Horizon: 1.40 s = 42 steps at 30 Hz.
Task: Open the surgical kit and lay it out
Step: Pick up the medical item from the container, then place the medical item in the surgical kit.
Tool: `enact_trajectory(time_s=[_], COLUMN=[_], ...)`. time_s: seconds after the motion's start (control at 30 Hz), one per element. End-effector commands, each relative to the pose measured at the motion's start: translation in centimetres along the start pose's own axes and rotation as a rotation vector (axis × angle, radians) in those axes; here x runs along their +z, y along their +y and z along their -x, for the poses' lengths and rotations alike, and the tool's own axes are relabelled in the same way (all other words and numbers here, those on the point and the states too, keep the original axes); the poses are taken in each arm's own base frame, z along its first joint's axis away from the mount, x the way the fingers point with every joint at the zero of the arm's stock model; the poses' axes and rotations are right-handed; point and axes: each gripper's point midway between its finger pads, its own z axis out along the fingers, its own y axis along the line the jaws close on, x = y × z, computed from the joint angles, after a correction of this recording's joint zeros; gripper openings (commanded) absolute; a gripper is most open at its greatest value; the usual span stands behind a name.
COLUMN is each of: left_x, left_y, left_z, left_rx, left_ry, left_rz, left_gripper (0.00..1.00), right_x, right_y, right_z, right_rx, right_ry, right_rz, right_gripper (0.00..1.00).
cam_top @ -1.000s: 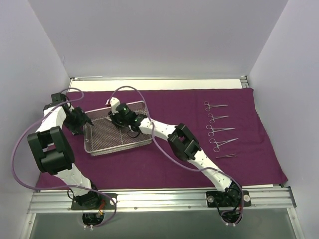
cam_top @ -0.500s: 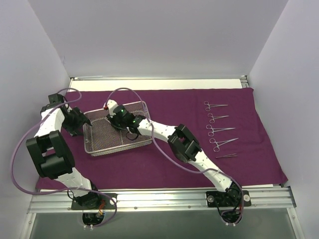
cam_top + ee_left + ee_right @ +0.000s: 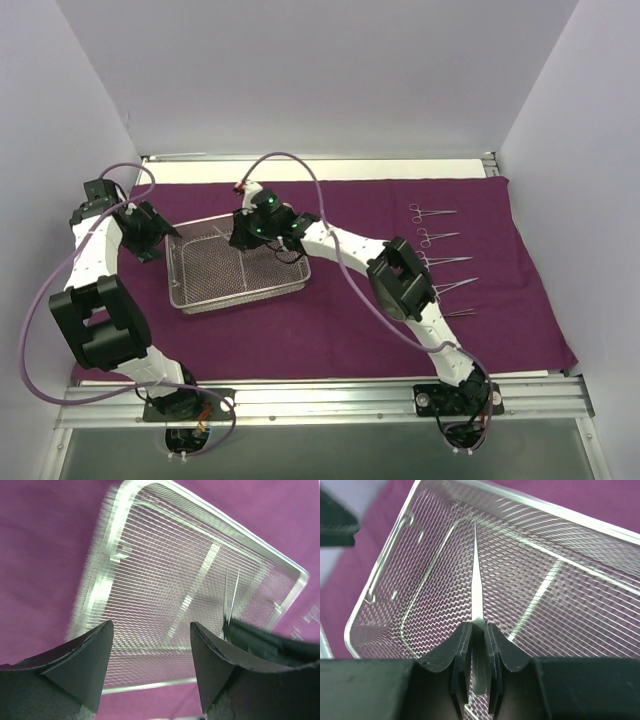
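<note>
The silver wire-mesh tray lies on the dark purple cloth at the left of the table. My right gripper hangs over the tray's far half, shut on a pair of silver tweezers whose tips point down at the mesh. In the right wrist view the pads pinch the tweezers' flat end. My left gripper hovers just left of the tray, open and empty. Its view shows the tray rim, the held tweezers and its open jaws.
Several scissor-handled clamps lie in a column on the cloth at the right, with another pair of tweezers below them. White walls close in the table on three sides. Purple cables loop above both arms.
My right arm has lifted and drawn to the right, still holding the tweezers. The left gripper has moved only slightly to the left, still close to the tray's rim.
</note>
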Motion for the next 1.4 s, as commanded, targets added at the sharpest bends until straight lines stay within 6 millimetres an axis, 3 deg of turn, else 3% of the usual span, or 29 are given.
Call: enact_trajectory(time_s=[0.0,0.13,0.23,0.27,0.43,0.67,0.87,1.0,1.1,1.13,1.17,1.2,1.27,1.37], left_x=[-2.6,-3.7,-4.1,-3.9,-2.5,-0.6,-0.1,-0.1,-0.1,0.1,0.3,0.4,0.6,0.4], left_y=[-5.1,-8.5,-11.8,-12.7,-16.3,-17.3,-18.4,-18.9,-19.2,-19.3,-19.0,-19.0,-19.3,-18.9], left_z=[-0.6,-3.2,-5.0,-5.3,-8.9,-10.4,-10.1,-9.5,-9.2,-9.1,-9.5,-9.6,-10.1,-10.8], left_rx=[0.055,0.054,0.043,0.045,-0.002,-0.001,-0.010,-0.002,0.015,0.027,0.027,0.042,0.063,0.099], left_ry=[-0.004,0.051,0.077,0.087,0.162,0.206,0.191,0.175,0.162,0.165,0.185,0.189,0.214,0.216], left_rz=[-0.210,-0.311,-0.380,-0.398,-0.439,-0.344,-0.348,-0.358,-0.367,-0.371,-0.352,-0.352,-0.371,-0.357], left_gripper=[0.71,0.74,0.79,0.79,0.80,0.80,0.77,0.70,0.54,0.42,0.40,0.30,0.02,0.02], right_x=[-3.8,-5.9,-7.5,-8.6,-10.5,-12.7,-13.4,-13.5,-13.5,-13.5,-13.5,-13.5,-13.5,-13.4], right_y=[0.5,-0.3,0.4,1.0,1.1,1.8,2.2,2.3,2.3,2.4,2.3,2.3,2.4,2.1], right_z=[5.1,5.2,5.5,6.3,5.6,5.9,5.7,5.1,4.6,4.5,4.4,4.4,4.3,4.2], right_rx=[0.109,0.149,0.120,0.106,0.101,0.096,0.101,0.103,0.102,0.099,0.095,0.094,0.093,0.073], right_ry=[-0.107,-0.077,-0.067,-0.089,-0.088,-0.115,-0.121,-0.103,-0.094,-0.090,-0.087,-0.086,-0.080,-0.055], right_rz=[0.075,0.090,0.099,0.105,0.092,0.099,0.109,0.113,0.115,0.116,0.116,0.116,0.116,0.090], right_gripper=[0.00,0.00,0.00,0.00,0.00,0.00,0.00,0.00,0.00,0.00,0.00,0.00,0.00,0.02])
